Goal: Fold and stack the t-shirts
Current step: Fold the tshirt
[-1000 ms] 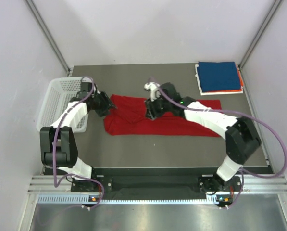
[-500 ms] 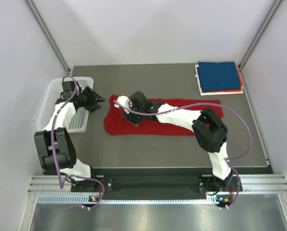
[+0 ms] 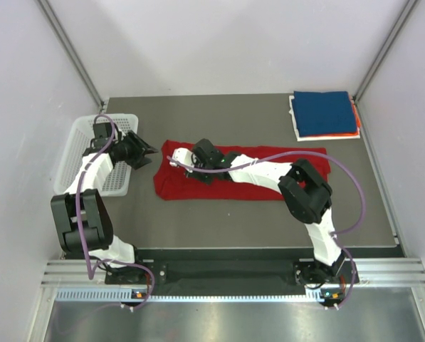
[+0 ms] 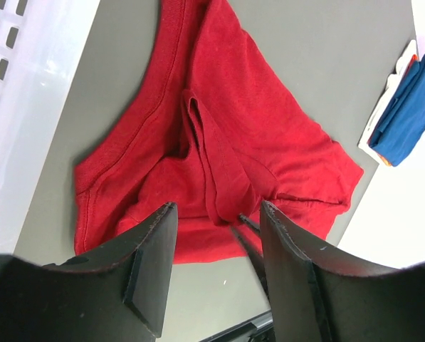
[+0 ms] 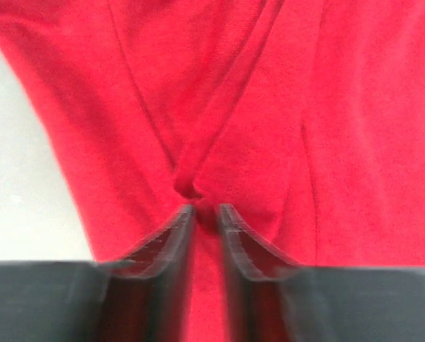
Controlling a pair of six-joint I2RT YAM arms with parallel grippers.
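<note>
Top external: the red t-shirt (image 3: 192, 188) is seen spread across the middle of the frame, with the folded dark blue shirt (image 3: 324, 112) stacked at upper right; the basket (image 3: 80, 146) is seen at left. In the right wrist view, a ridge of red cloth is pinched between the nearly closed fingers of the right gripper (image 5: 205, 214); the left gripper (image 4: 218, 210) is held spread, empty, just left of the shirt.

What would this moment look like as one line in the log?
left tool: open, empty | right tool: pinching red t-shirt | dark blue t-shirt: folded, far right
</note>
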